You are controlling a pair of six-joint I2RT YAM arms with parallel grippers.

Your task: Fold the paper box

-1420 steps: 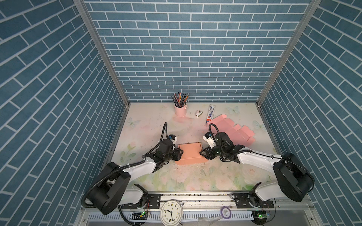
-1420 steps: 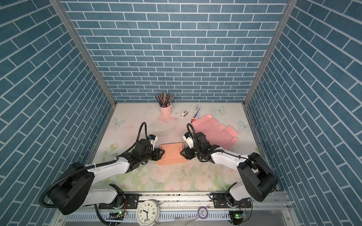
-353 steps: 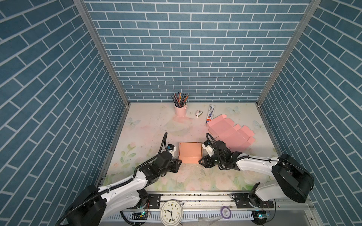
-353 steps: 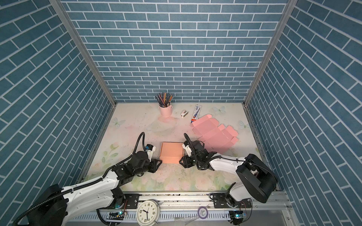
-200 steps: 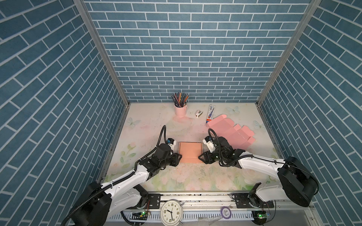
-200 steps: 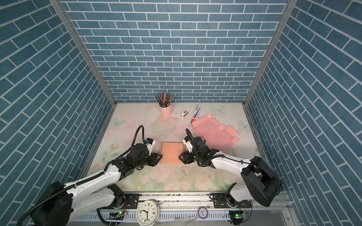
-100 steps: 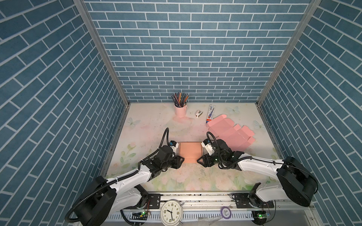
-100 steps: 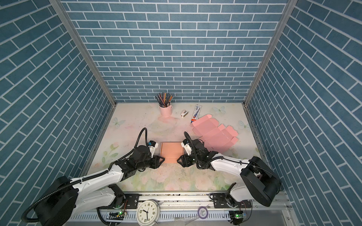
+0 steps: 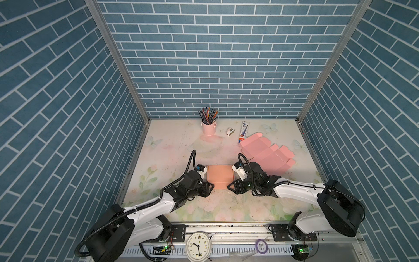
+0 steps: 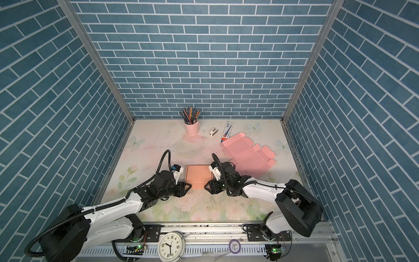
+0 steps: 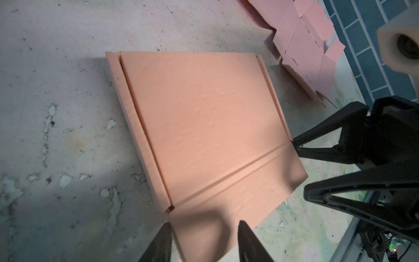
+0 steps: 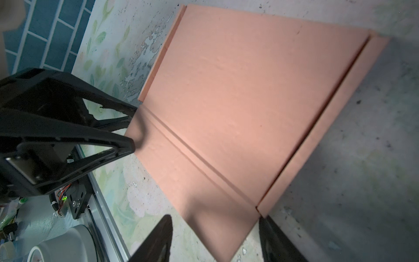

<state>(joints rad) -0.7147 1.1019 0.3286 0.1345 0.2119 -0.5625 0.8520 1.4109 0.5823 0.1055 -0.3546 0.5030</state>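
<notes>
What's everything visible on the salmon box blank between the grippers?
The box is salmon-pink corrugated card, lying flat on the floral table. Its square main panel has narrow strips along both sides, and a double crease sets off a plain flap at the near end. The left gripper and right gripper, both open, sit at that flap's corners; whether they touch it cannot be told.

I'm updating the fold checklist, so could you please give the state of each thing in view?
paper box: lying flat, front flap unfolded.
left gripper: open, at the flap's edge.
right gripper: open, at the flap's edge.
pink box blanks: unfolded, flat.
pencil cup: upright, holding pencils.
</notes>
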